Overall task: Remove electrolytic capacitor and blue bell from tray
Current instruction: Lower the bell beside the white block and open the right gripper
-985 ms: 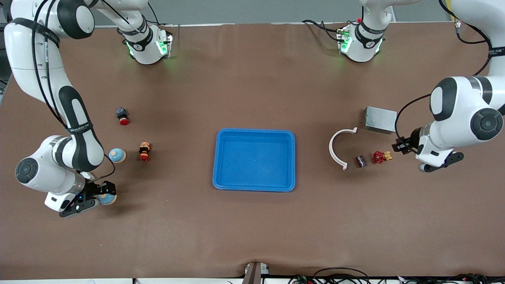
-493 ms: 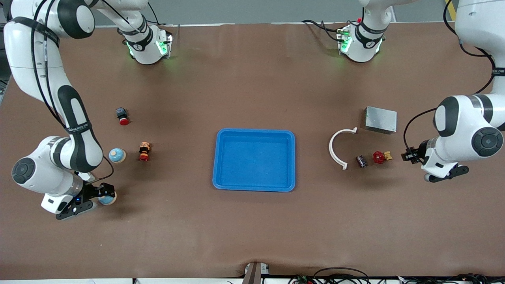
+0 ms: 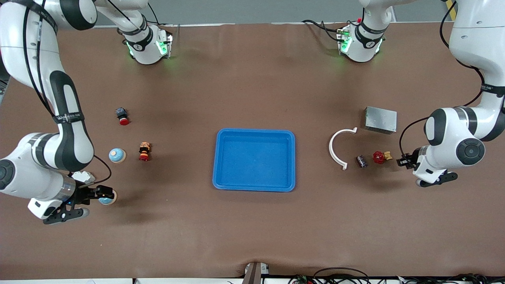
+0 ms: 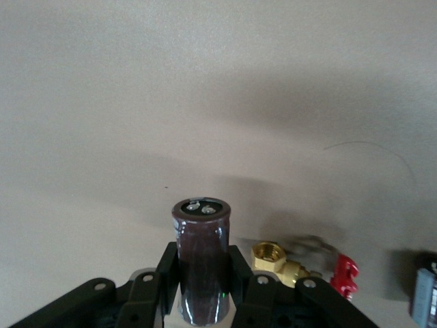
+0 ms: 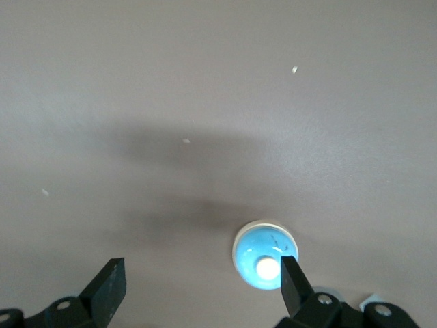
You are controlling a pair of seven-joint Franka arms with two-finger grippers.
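Observation:
My left gripper [image 3: 403, 161] is shut on a dark cylindrical capacitor [image 4: 200, 232], held level between its fingers [image 4: 169, 266] over the table beside a red-handled brass valve [image 3: 380, 157]. A second dark capacitor [image 3: 361, 161] lies on the table next to that valve. My right gripper [image 3: 99, 194] is open and empty. A blue bell [image 3: 106, 200] rests on the table just past its fingertips; in the right wrist view the bell [image 5: 265, 256] sits beside one finger [image 5: 295, 281]. Another blue bell [image 3: 117, 155] stands farther from the front camera.
A blue tray [image 3: 254, 188] sits mid-table. A white curved piece [image 3: 333, 152] and a grey metal box [image 3: 380, 119] lie near the left arm's end. A red push button [image 3: 123, 116] and a small red-and-orange part [image 3: 144, 152] lie near the right arm's end.
My left gripper has carried the capacitor toward the front camera, level with the valve. My right arm has risen; the bell stays put.

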